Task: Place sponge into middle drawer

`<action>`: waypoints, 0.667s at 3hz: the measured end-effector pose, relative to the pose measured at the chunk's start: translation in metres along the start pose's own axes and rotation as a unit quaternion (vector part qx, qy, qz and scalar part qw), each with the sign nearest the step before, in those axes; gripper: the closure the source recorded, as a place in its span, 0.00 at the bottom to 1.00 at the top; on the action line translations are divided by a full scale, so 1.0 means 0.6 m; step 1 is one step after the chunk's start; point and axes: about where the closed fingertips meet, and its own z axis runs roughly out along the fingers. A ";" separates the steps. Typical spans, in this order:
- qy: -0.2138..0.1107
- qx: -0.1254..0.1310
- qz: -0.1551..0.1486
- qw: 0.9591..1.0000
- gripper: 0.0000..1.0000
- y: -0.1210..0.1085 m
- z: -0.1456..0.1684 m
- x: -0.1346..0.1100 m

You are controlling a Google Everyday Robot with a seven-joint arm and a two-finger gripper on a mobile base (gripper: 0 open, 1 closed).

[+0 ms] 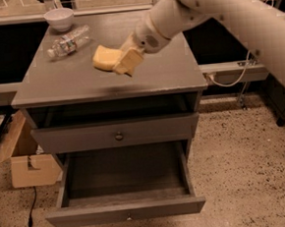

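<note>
The pale-yellow sponge [103, 58] is held in the air a little above the grey cabinet top [76, 81], over its middle, with a shadow under it. My gripper [124, 62] is shut on the sponge's right end, and one tan finger [130, 60] lies over it. The white arm reaches in from the upper right. The middle drawer [125, 173] stands pulled out below and in front, its dark inside empty, with a small knob on its front panel [127, 216].
A white bowl [59, 17] and a lying plastic water bottle [69, 42] sit at the cabinet top's back left. The upper drawer front [118, 135] with its round knob is closed. A cardboard box [28, 161] stands on the floor at the left.
</note>
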 end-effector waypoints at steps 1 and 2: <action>-0.023 0.039 0.081 0.996 1.00 0.036 -0.048 0.070; -0.001 0.033 0.120 0.992 1.00 0.070 -0.039 0.153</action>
